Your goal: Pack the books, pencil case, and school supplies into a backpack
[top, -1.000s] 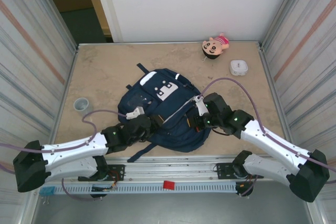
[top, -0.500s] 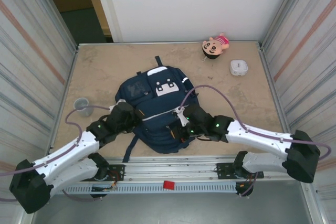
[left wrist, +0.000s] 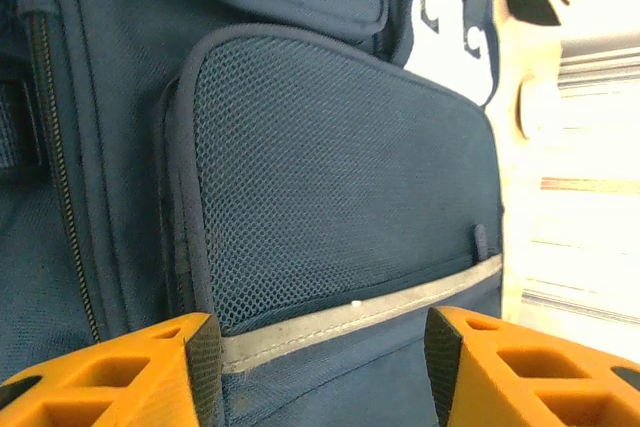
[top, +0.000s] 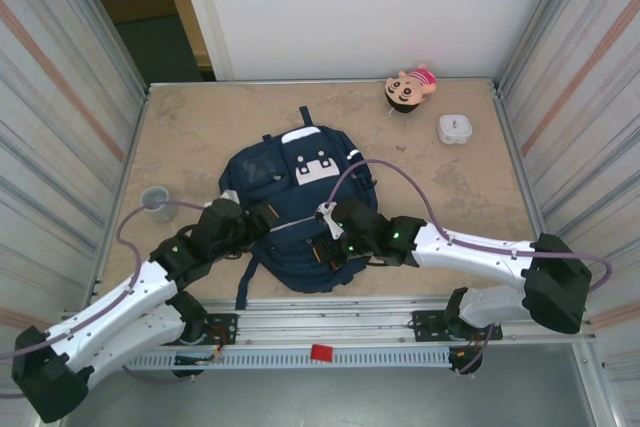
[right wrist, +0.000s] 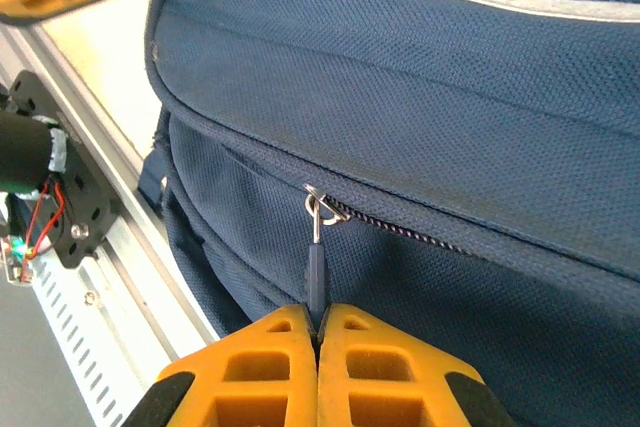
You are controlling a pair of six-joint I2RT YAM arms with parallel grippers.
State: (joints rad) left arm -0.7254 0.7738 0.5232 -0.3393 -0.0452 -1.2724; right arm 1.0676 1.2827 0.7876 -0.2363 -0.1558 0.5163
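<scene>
The navy backpack (top: 290,197) lies flat mid-table, its white patches and grey panel toward the far end. My right gripper (top: 327,246) (right wrist: 317,313) is at the bag's near side, shut on the dark zipper pull (right wrist: 316,272). The pull hangs from a metal slider (right wrist: 320,203) on a closed zipper. At the bag's left side my left gripper (top: 262,217) (left wrist: 315,352) is open just over the mesh pocket (left wrist: 330,177) and the pale stripe (left wrist: 350,317), with nothing held. The book, the pencil case and the small supplies are out of view.
A pink plush doll (top: 410,87) and a white rounded box (top: 455,128) sit at the far right. A clear plastic cup stands left of the bag. The metal rail (top: 330,324) runs along the near edge, and corrugated walls close both sides.
The backpack has turned from a slant to straight and shifted slightly away. Both grippers have moved left along the bag, the right one still pinching the zipper pull.
</scene>
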